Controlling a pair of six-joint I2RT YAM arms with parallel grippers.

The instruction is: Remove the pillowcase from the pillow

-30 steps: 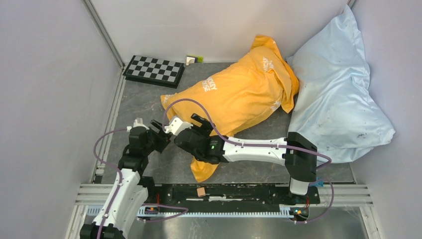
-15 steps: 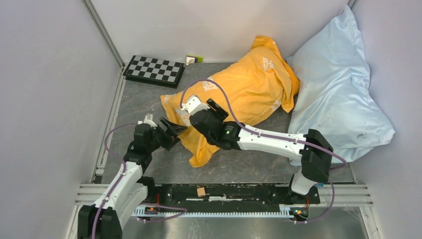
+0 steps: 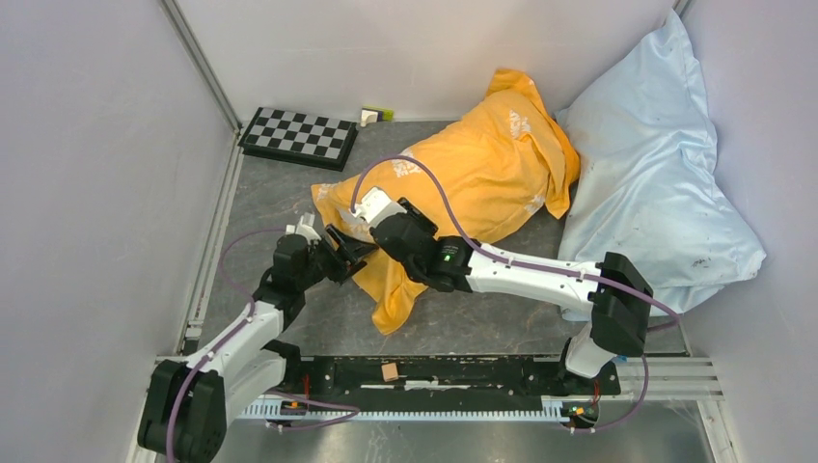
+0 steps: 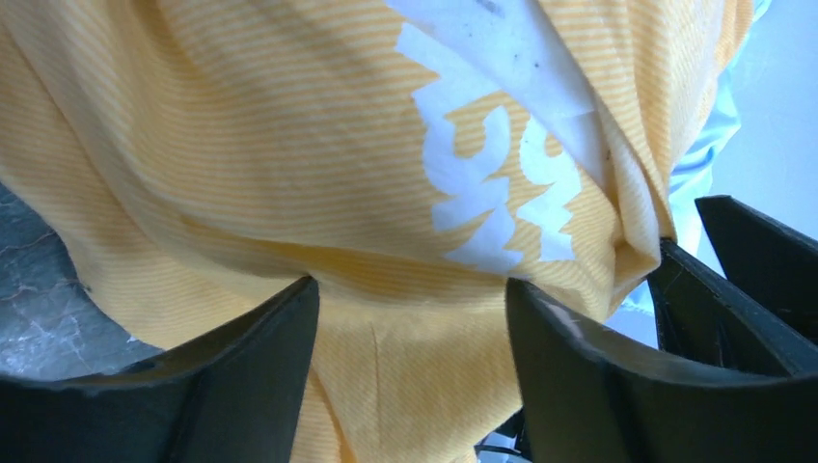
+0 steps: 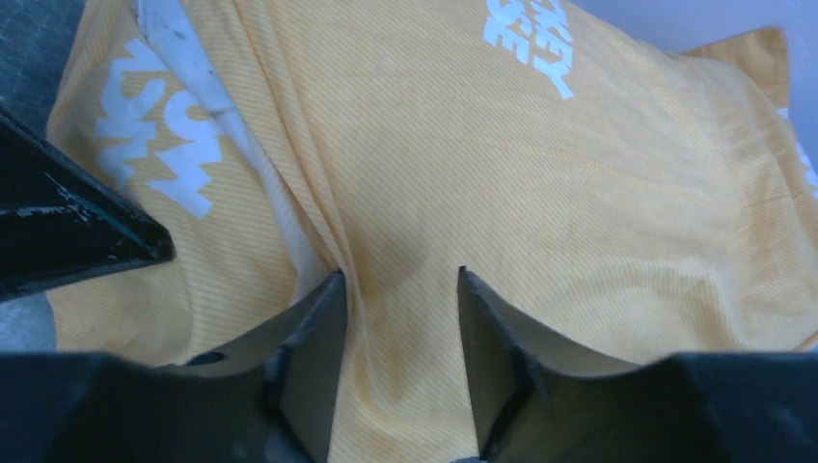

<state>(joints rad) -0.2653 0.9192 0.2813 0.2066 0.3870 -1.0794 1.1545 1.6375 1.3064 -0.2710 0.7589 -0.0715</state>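
The orange pillowcase [image 3: 463, 183] lies slanted across the grey table, still over the pillow. A strip of white pillow [image 4: 492, 39] shows at its open near-left end, and again in the right wrist view [image 5: 183, 43]. My right gripper [image 3: 376, 224] is at that end. Its jaws [image 5: 400, 275] are closing on a raised fold of orange fabric [image 5: 579, 193]. My left gripper [image 3: 345, 253] is just to its left. It stands wide open [image 4: 410, 289] with loose orange cloth [image 4: 289, 145] hanging between its fingers. The right gripper's black fingers [image 4: 743, 251] show beside it.
A large pale blue pillow [image 3: 656, 183] leans in the far right corner, touching the orange one. A chessboard [image 3: 299, 137] and a small white and green block [image 3: 376, 115] lie at the back left. A tan cube [image 3: 390, 371] sits on the front rail. Walls close in on three sides.
My right gripper moved up from the pillowcase's near flap onto its left end and narrowed onto the fabric. The left arm reached right until its fingers straddled the cloth.
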